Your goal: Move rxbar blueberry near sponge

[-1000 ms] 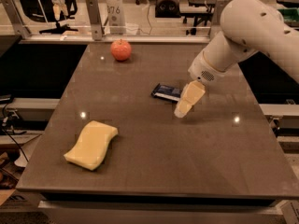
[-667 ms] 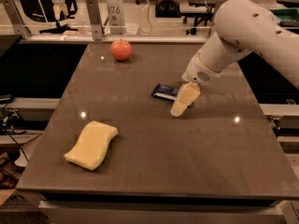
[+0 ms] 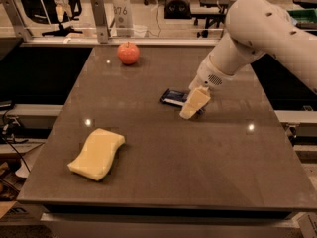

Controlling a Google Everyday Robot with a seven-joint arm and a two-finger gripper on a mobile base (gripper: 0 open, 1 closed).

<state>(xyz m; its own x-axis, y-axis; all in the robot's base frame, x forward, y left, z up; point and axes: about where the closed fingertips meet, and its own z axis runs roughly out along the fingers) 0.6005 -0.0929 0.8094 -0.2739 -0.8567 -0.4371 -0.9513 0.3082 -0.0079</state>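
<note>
gripper: lowered onto the right end of the rxbar blueberry; open or closed cannot be told.
rxbar blueberry: laid flat mid-counter, well apart from the sponge.
sponge: set near the front-left edge.
apple: near the back edge.

On the desk, the sponge lies at the near left and an apple at the far edge. The rxbar blueberry lies mid-desk, well apart from the sponge, with the pincer at its right end.
</note>
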